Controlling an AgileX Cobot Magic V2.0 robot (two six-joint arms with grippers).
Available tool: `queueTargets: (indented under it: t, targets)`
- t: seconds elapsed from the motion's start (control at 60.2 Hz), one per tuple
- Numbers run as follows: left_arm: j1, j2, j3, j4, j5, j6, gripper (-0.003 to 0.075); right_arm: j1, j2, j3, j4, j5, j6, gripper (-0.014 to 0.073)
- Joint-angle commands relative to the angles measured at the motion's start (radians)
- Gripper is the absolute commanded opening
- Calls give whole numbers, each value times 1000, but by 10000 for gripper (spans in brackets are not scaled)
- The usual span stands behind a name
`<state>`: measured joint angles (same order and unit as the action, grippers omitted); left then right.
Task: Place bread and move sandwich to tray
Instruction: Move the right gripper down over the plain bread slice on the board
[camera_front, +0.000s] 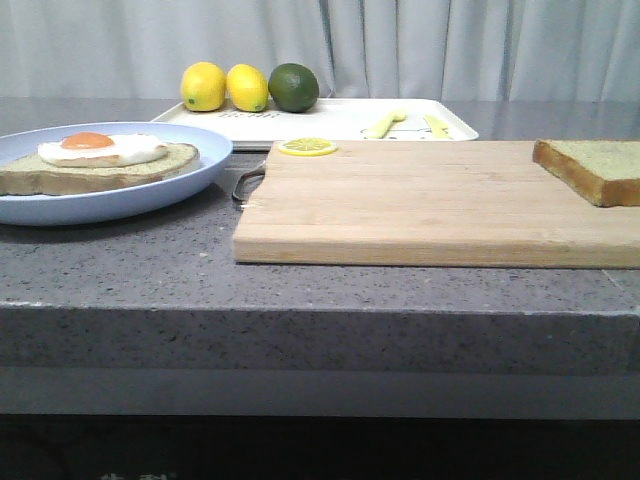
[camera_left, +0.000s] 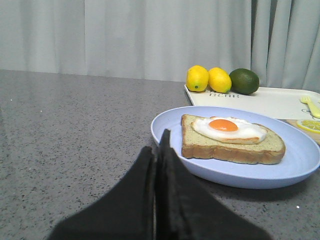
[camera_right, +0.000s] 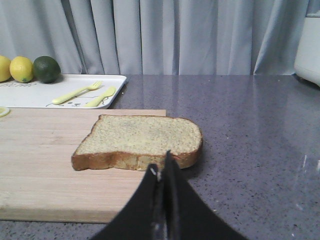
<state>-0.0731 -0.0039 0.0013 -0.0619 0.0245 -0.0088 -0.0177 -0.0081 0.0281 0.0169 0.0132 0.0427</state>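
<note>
The sandwich (camera_front: 100, 163), a brown-crusted slice topped with a fried egg, lies on a light blue plate (camera_front: 150, 190) at the left; it also shows in the left wrist view (camera_left: 230, 142). The plain bread (camera_front: 592, 168) lies at the right end of the wooden cutting board (camera_front: 420, 200), and shows in the right wrist view (camera_right: 140, 142). The white tray (camera_front: 340, 120) stands behind the board. My left gripper (camera_left: 160, 145) is shut and empty, just short of the plate's rim. My right gripper (camera_right: 164, 162) is shut and empty, just short of the bread's near crust. Neither gripper shows in the front view.
Two lemons (camera_front: 225, 87) and a lime (camera_front: 293, 87) sit at the tray's far left end. A pale yellow fork and spoon (camera_front: 410, 124) lie on the tray. A lemon slice (camera_front: 307, 147) lies on the board's back left corner. The grey counter's front edge is near.
</note>
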Motion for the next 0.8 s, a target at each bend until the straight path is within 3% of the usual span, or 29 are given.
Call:
queueTargets:
  t: [0.0, 0.598, 0.781]
  targets:
    - [2, -19, 5, -7, -90, -6, -18, -5, -24, -5, 1, -77, -3, -67]
    - [2, -19, 5, -7, -97, -6, -18, -5, -24, -5, 1, -109, -3, -67]
    - [-2, -19, -44, -13, -133, -6, -18, -4, -24, -47, 0, -54, -4, -67]
